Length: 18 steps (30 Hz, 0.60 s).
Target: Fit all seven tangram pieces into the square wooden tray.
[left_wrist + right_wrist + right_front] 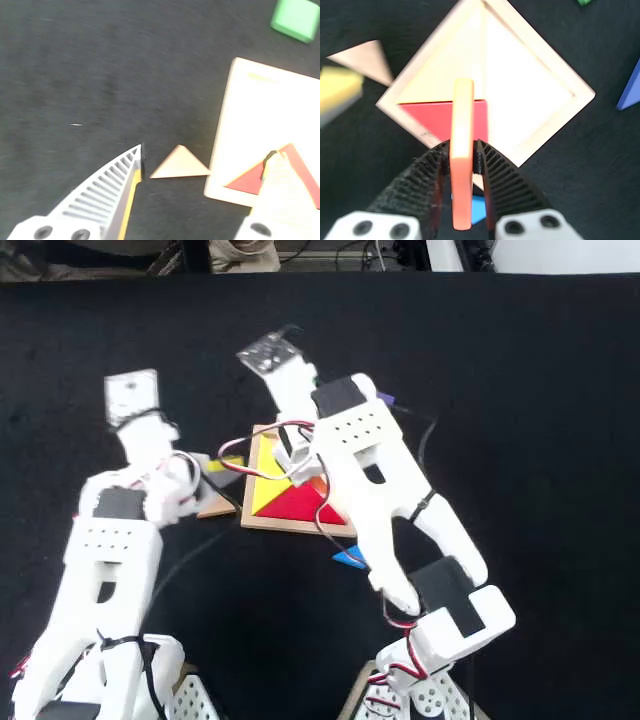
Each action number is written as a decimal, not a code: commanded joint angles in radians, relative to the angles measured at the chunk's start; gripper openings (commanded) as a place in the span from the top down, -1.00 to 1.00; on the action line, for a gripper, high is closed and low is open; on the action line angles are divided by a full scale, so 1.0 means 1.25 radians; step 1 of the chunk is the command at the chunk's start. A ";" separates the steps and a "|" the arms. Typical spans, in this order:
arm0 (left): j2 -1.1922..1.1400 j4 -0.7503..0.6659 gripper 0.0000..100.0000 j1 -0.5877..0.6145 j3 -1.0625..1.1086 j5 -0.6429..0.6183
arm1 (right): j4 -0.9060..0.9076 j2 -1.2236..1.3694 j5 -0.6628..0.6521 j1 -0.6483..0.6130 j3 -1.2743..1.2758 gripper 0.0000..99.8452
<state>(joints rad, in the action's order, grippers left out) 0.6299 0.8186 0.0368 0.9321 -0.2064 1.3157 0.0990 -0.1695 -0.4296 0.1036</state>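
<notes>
Over the tray (547, 52), the right fingers (415, 190) clamp an orange piece (462, 110) on edge, above the red triangle (427, 120). Inside the tray lie 2 pieces, that red triangle and a yellow triangle (437, 80), edge to edge; the other half of its floor is bare. Just beside 1 tray edge lies a tan triangle (180, 164), with the left fingers (105, 200) spread wide above it, gripping nothing. A blue piece (350, 558) and a green piece (296, 17) lie near the tray on the table (520, 390).

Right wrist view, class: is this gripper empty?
No, the right gripper is shut on an orange piece, held on edge over the wooden tray.
</notes>
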 commanded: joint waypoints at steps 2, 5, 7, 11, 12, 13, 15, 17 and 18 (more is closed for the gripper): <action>-0.022 -0.196 0.26 -0.003 0.091 -0.134 | -0.135 -0.025 0.060 0.069 0.082 0.98; -0.045 -0.284 0.26 -0.017 0.133 -0.147 | -0.187 -0.023 0.080 0.102 0.118 0.98; -0.063 -0.307 0.26 -0.030 0.138 -0.147 | -0.210 -0.023 0.083 0.101 0.142 0.98; -0.081 -0.308 0.26 -0.078 0.137 -0.147 | -0.253 -0.023 0.104 0.097 0.174 0.98; -0.081 -0.308 0.26 -0.089 0.139 -0.147 | -0.266 -0.021 0.118 0.098 0.184 0.98; -0.081 -0.308 0.26 -0.096 0.142 -0.147 | -0.279 -0.018 0.130 0.099 0.191 0.98; -0.081 -0.308 0.26 -0.099 0.143 -0.147 | -0.292 0.003 0.140 0.099 0.192 0.98; -0.081 -0.308 0.26 -0.095 0.143 -0.147 | -0.302 0.036 0.139 0.099 0.186 0.98; -0.081 -0.308 0.26 -0.094 0.144 -0.147 | -0.298 0.057 0.139 0.099 0.176 0.98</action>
<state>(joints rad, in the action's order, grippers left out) 0.5286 0.4519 -0.0690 1.1116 -0.3782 0.9597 0.1373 -0.0084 -0.3222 0.3460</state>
